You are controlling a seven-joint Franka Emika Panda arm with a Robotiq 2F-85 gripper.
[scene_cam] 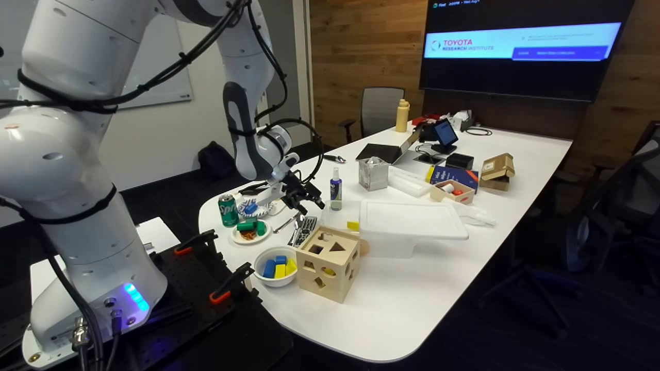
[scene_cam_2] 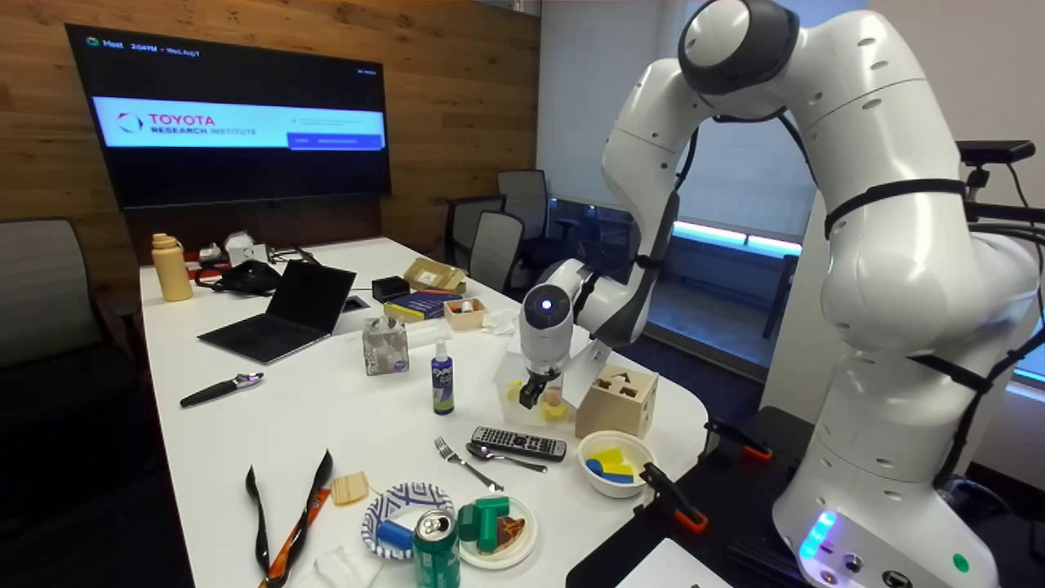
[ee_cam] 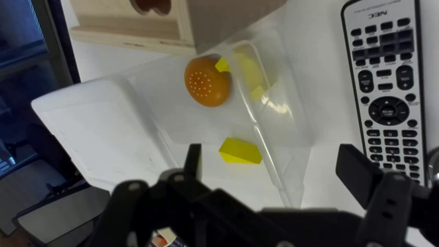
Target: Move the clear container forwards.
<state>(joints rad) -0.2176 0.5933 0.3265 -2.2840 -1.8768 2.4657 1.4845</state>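
Beside the wooden cube (ee_cam: 226,25) sits the clear container (ee_cam: 286,133), glossy and straight-edged.

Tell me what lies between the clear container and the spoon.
An NEC remote control lies between the clear container and the spoon, shown in an exterior view; its brand reads in the wrist view.

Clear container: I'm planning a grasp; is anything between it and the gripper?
In the wrist view, nothing visible stands between the open gripper and the clear container. The NEC remote control lies beside the container, partly hidden by the gripper.
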